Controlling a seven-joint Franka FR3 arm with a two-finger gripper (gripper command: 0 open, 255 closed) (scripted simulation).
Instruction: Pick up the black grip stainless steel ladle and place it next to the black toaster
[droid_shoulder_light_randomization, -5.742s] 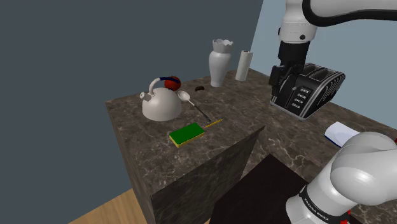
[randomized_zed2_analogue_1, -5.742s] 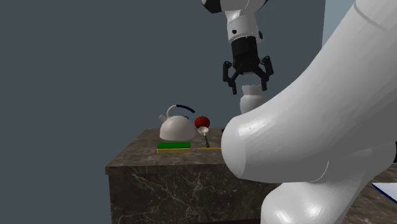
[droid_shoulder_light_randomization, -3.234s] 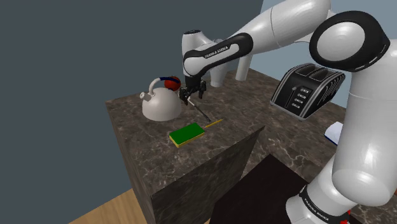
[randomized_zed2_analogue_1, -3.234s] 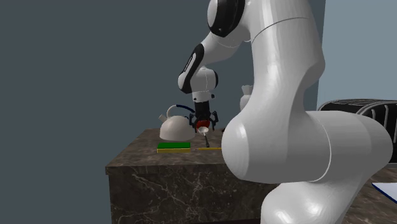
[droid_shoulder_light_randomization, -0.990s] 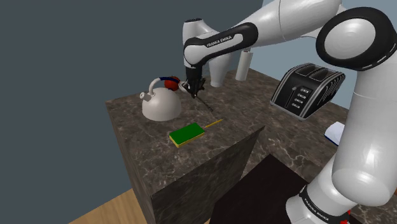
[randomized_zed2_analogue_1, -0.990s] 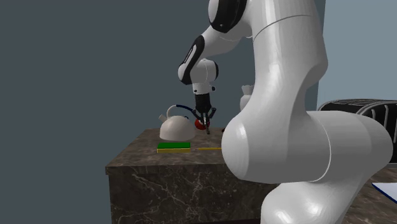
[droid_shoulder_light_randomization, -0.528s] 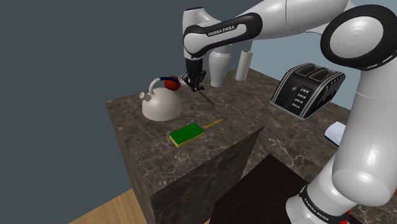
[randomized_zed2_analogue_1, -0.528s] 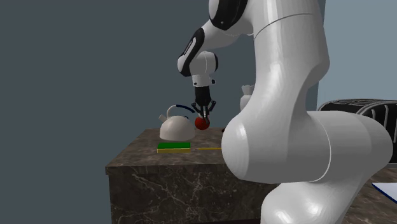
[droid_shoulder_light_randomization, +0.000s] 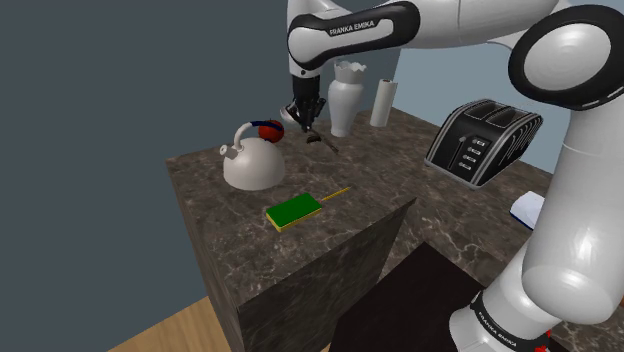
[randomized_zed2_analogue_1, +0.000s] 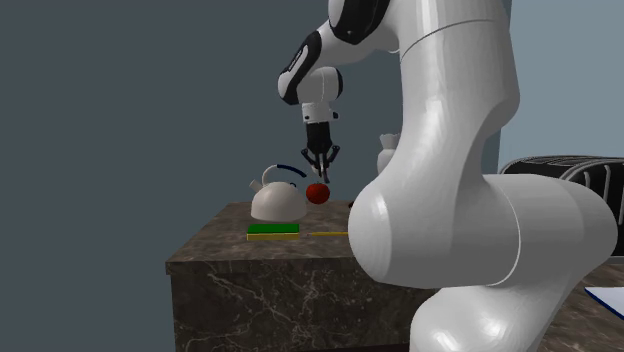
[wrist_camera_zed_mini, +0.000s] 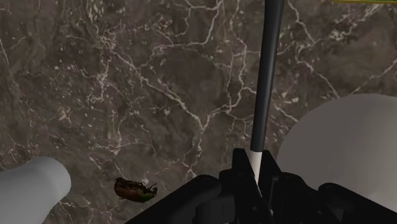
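My gripper (droid_shoulder_light_randomization: 303, 122) hangs above the back of the marble counter (droid_shoulder_light_randomization: 240, 235), shut on the ladle (droid_shoulder_light_randomization: 326, 144). The ladle's thin black handle slants down from the fingers, off the surface. In the wrist view the handle (wrist_camera_zed_mini: 267, 70) runs straight out from my gripper (wrist_camera_zed_mini: 256, 173), its pale steel end clasped between the fingers; the bowl is hidden. From the second exterior view my gripper (randomized_zed2_analogue_1: 320, 170) sits above the red ball (randomized_zed2_analogue_1: 318, 193). The black toaster (droid_shoulder_light_randomization: 483, 140) stands far off at the shoulder view's right.
A white kettle (droid_shoulder_light_randomization: 253, 160) and a red ball (droid_shoulder_light_randomization: 268, 129) sit beside the gripper. A white vase (droid_shoulder_light_randomization: 346, 97) and paper roll (droid_shoulder_light_randomization: 381, 102) stand behind. A green sponge (droid_shoulder_light_randomization: 294, 210), a yellow stick (droid_shoulder_light_randomization: 336, 193) and a small brown scrap (wrist_camera_zed_mini: 133, 189) lie on the counter.
The gripper has risen with the ladle, lifting it higher above the counter. Everything else stayed put.
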